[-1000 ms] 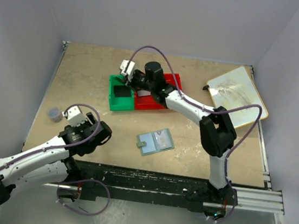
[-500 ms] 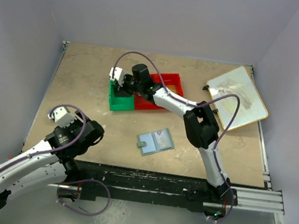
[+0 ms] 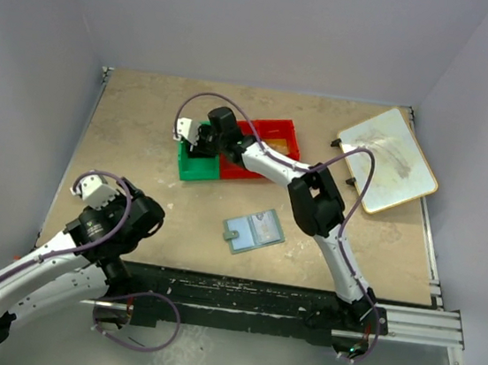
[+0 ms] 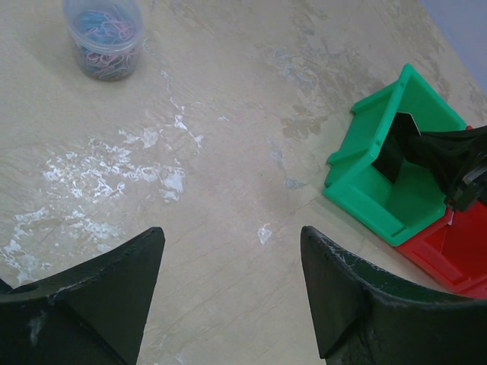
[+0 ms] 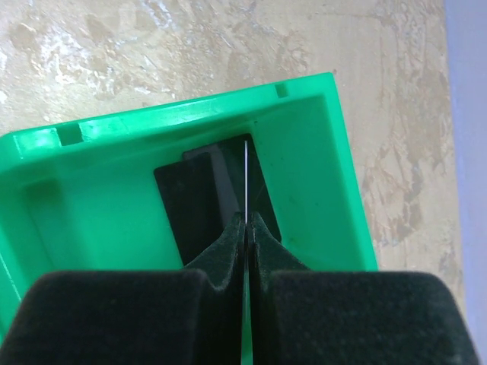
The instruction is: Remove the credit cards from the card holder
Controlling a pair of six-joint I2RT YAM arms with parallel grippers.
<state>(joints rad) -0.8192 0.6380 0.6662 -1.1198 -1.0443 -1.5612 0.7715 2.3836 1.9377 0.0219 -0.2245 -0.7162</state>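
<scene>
My right gripper (image 3: pixel 198 138) hangs over the green bin (image 3: pixel 198 161) and is shut on a credit card, seen edge-on as a thin pale line (image 5: pixel 247 176) between the pads. Another dark card (image 5: pixel 192 207) lies flat on the floor of the green bin (image 5: pixel 319 137). In the left wrist view the held card (image 4: pixel 399 144) shows as a dark sheet inside the green bin (image 4: pixel 365 186). The card holder (image 3: pixel 253 230) lies open on the table, pale pockets up, with nothing touching it. My left gripper (image 4: pixel 232 236) is open and empty above bare table at the near left (image 3: pixel 92 189).
A red bin (image 3: pixel 266 150) stands against the green bin's right side. A clear jar of coloured paper clips (image 4: pixel 103 34) stands ahead of the left gripper. A large cream board (image 3: pixel 389 160) lies at the far right.
My right gripper has moved left with the card, from the edge of the red bin to over the green bin. My left arm has drawn back toward the near left.
</scene>
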